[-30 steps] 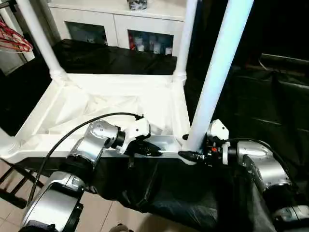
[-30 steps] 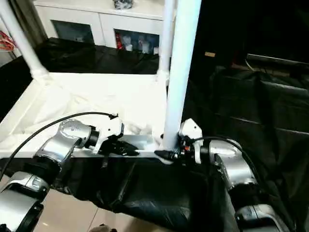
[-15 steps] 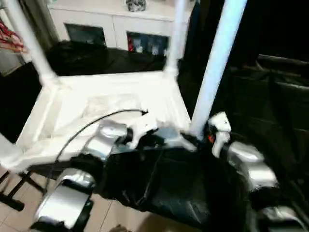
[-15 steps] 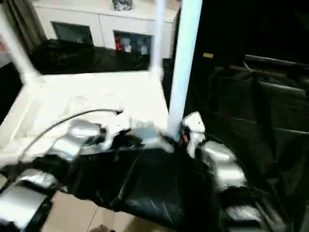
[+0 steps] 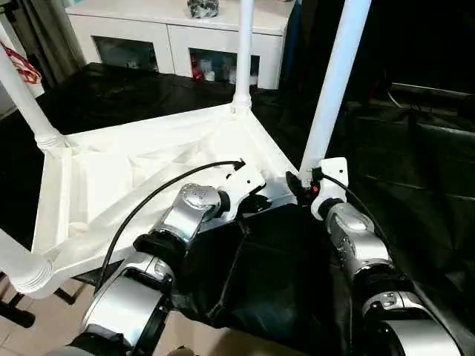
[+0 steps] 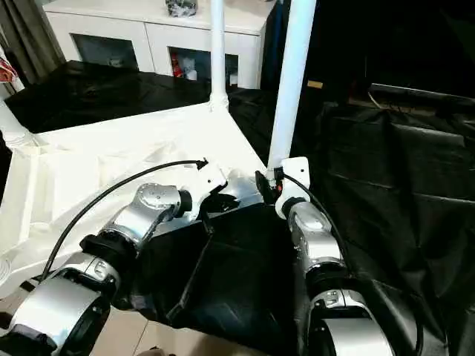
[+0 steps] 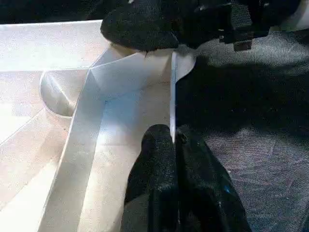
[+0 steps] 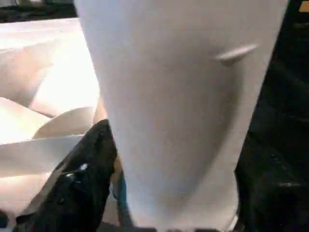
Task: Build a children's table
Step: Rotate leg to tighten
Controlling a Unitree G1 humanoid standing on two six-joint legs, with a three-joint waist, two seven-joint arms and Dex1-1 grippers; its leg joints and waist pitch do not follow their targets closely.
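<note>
The children's table (image 5: 111,170) lies upside down on black cloth, its ribbed underside facing up. White legs stand in its corner sockets: a far one (image 5: 243,52), a left one (image 5: 26,104), a near-left one (image 5: 18,263) and a near-right one (image 5: 334,81). My left gripper (image 5: 258,202) is shut on the thin rim of the top beside the near-right corner; the left wrist view has its fingers (image 7: 164,159) pinching that edge. My right gripper (image 5: 300,185) sits at the base of the near-right leg (image 8: 183,96).
A white cabinet with glass doors (image 5: 178,37) stands behind the table. Black cloth (image 5: 415,170) covers the surface to the right and in front. A red item (image 5: 26,70) hangs at the far left. Tiled floor and a dark frame (image 5: 15,311) lie at lower left.
The table has swung round. Its near-right corner moved away from me and its near-left leg came into view at lower left. Both grippers stayed at the near-right corner.
</note>
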